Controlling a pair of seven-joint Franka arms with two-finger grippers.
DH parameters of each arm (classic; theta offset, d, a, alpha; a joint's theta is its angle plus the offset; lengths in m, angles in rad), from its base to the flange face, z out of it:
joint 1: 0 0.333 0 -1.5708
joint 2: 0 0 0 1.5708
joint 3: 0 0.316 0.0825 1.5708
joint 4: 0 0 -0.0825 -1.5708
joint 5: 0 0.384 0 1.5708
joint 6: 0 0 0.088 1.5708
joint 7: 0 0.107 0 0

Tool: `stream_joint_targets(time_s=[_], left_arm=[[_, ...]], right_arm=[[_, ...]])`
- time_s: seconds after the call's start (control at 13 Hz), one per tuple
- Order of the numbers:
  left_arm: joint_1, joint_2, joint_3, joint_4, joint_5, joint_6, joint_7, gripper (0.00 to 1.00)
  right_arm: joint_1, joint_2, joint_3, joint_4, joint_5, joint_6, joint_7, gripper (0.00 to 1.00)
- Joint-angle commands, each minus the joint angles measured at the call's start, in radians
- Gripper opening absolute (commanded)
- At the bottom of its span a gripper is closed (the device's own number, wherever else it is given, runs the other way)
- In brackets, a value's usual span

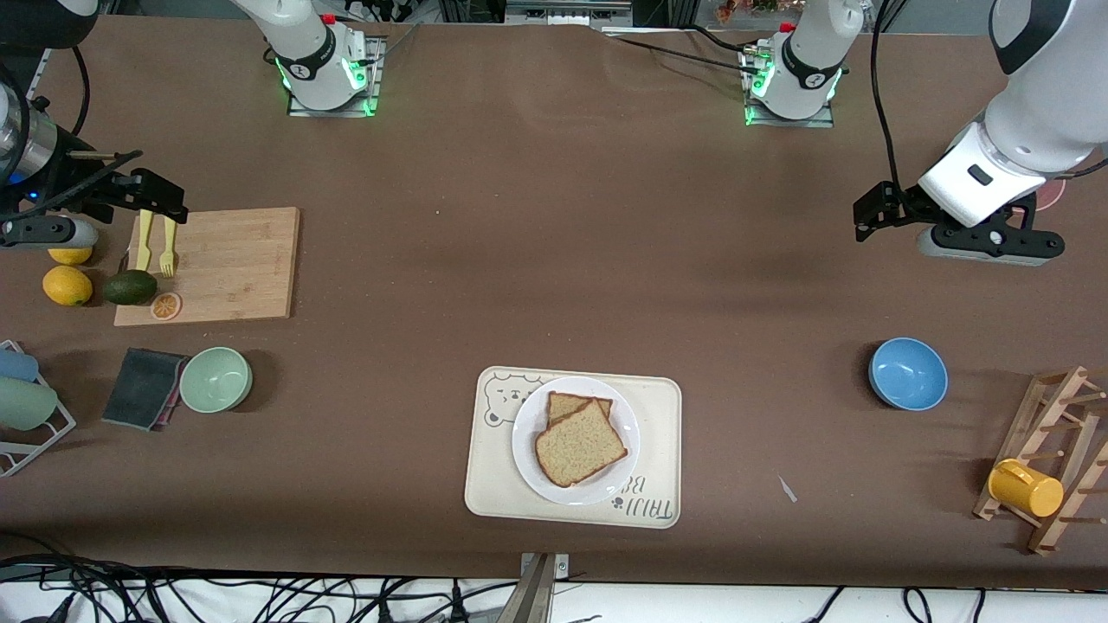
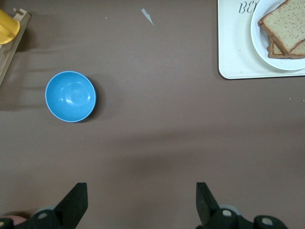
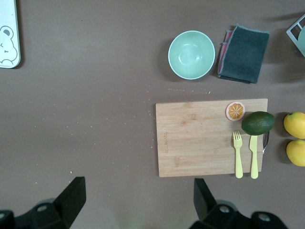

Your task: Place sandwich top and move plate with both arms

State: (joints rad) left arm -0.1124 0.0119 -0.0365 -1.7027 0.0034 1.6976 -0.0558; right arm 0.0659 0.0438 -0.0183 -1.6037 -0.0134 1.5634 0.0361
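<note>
Sandwich top (image 1: 580,442), a speckled wholemeal slice with brown crust, lying flat on the round white plate (image 1: 530,463), overlapping a second slice (image 1: 567,405) mostly hidden under it. Plate resting on a cream tray (image 1: 489,484) with a bear drawing, near the front-camera edge of the brown worktop (image 1: 554,260), roughly midway between the two arms' ends. Blue bowl (image 1: 908,373) standing well apart from the tray toward the left arm's end, with a wooden rack (image 1: 1069,450) carrying a yellow cup (image 1: 1026,488) closer to that end still. Mint-green bowl (image 1: 215,379) toward the right arm's end, just beside a dark folded cloth (image 1: 143,388). Wooden cutting board (image 1: 234,264) farther from the front camera than that bowl, bearing a yellow fork (image 1: 167,247) and knife (image 1: 144,240), an orange slice (image 1: 165,305) and, at its edge, an avocado (image 1: 131,286); two lemons (image 1: 67,285) beside it. Left tool (image 2: 141,202) hovering over bare worktop at the left arm's end, jaws spread wide, holding nothing. Right tool (image 3: 139,199) hovering near the cutting board's edge at the right arm's end, jaws likewise wide and empty.
</note>
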Motion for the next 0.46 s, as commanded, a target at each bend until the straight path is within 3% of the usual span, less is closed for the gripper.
stream_joint_targets(time_s=[0.0,0.39], left_arm=[[-0.006,-0.013,0.006,-0.003,-0.016,-0.015,0.007,1.0],[-0.007,-0.013,0.006,-0.003,-0.016,-0.023,0.007,1.0]], right_arm=[[-0.008,0.002,0.006,0.014,-0.01,-0.003,0.005,1.0],[-0.008,0.002,0.006,0.011,-0.01,-0.005,0.007,1.0]])
